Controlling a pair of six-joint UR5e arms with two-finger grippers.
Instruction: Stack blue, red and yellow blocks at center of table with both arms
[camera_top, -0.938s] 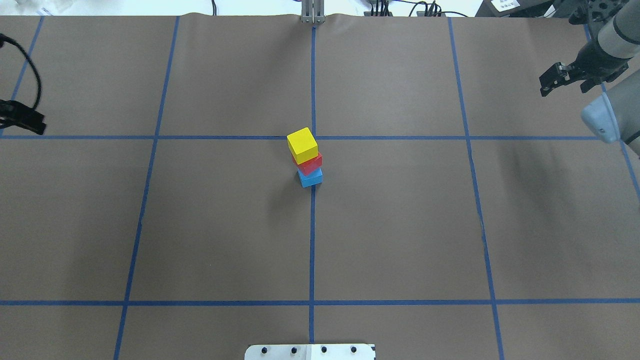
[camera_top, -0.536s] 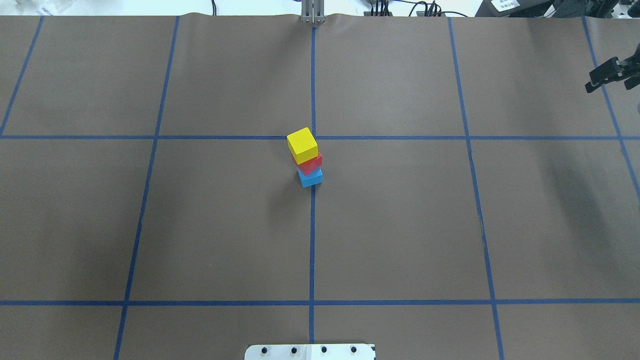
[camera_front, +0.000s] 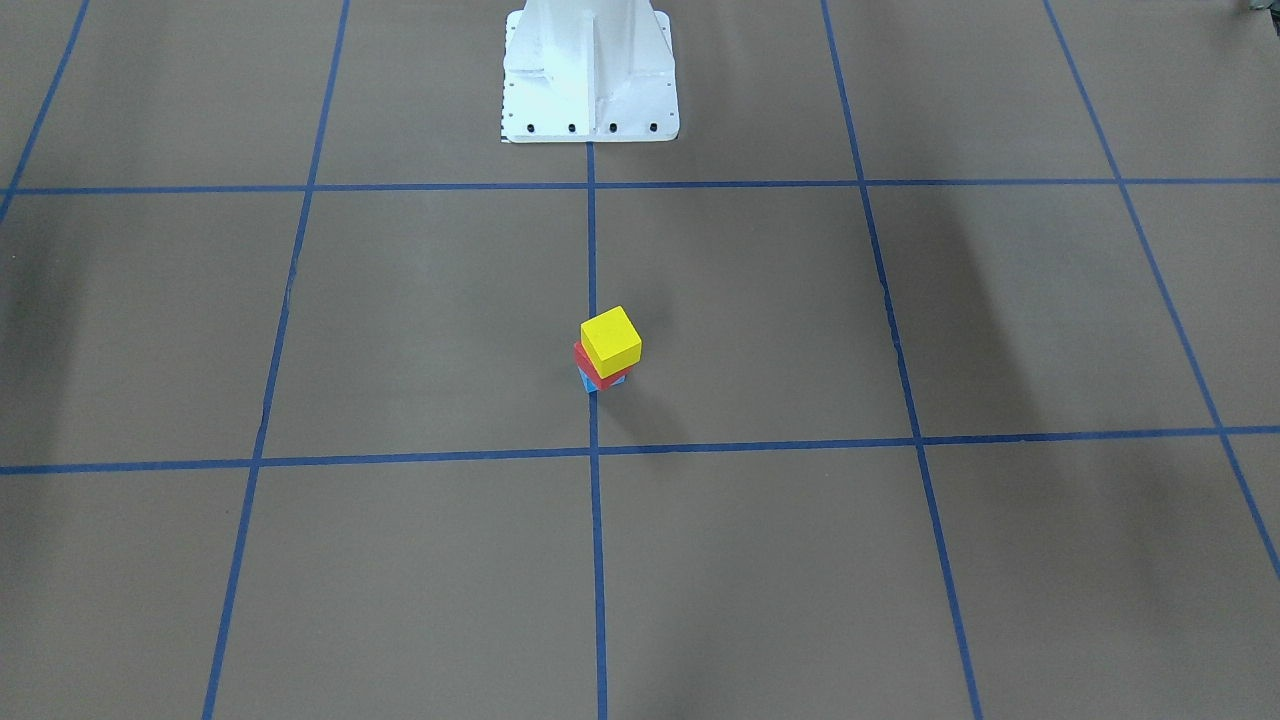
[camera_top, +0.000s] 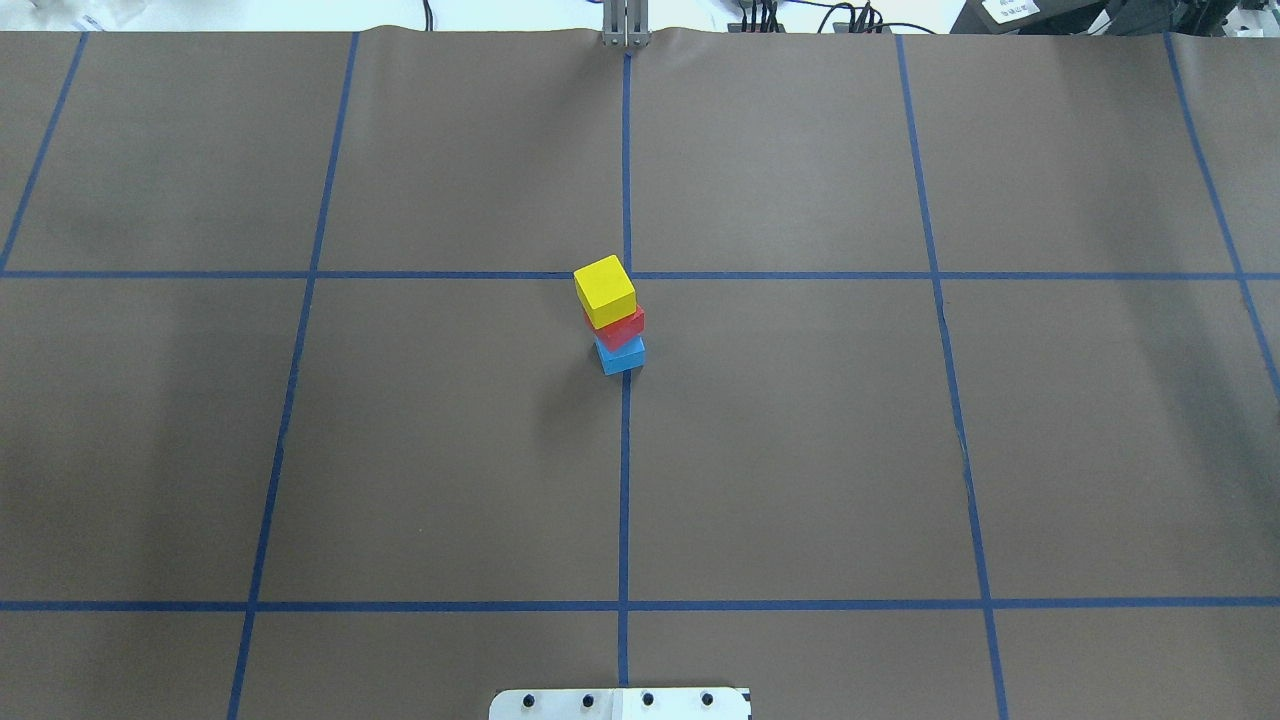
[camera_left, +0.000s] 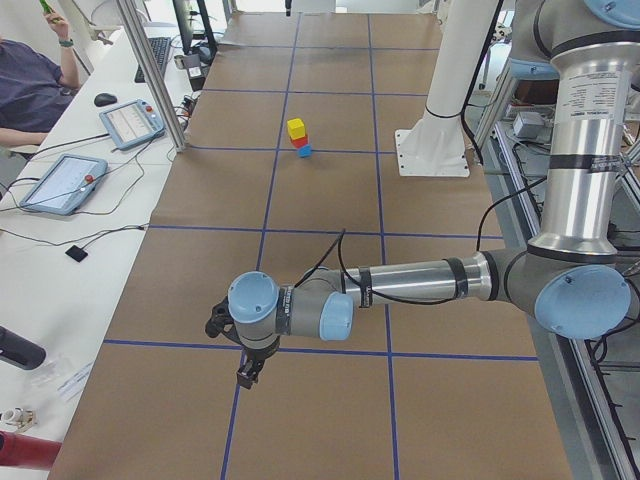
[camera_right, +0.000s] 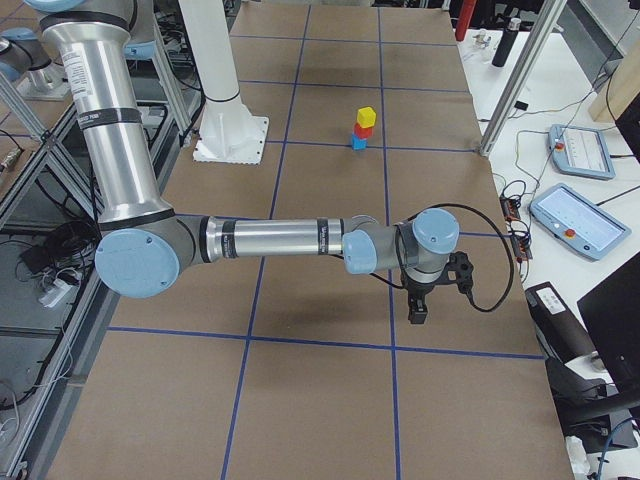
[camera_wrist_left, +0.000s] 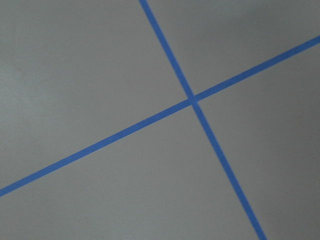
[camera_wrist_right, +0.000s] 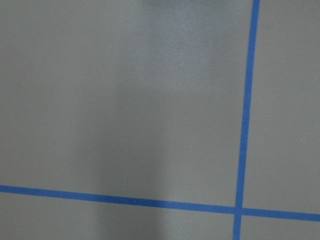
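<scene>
A yellow block sits on a red block, which sits on a blue block, in a slightly twisted stack at the table's centre. The stack also shows in the front view. Neither gripper shows in the overhead or front views. My left gripper hangs over the table far from the stack, near the left end. My right gripper hangs over the right end, also far from the stack. I cannot tell whether either is open or shut. Both wrist views show only brown paper and blue tape lines.
The robot's white base stands at the near table edge. Blue tape lines divide the brown table cover into squares. Control tablets and a seated person are beside the table's far edge.
My right gripper has moved out past the right edge of the overhead view. My left gripper left that view earlier. The stack has not moved.
</scene>
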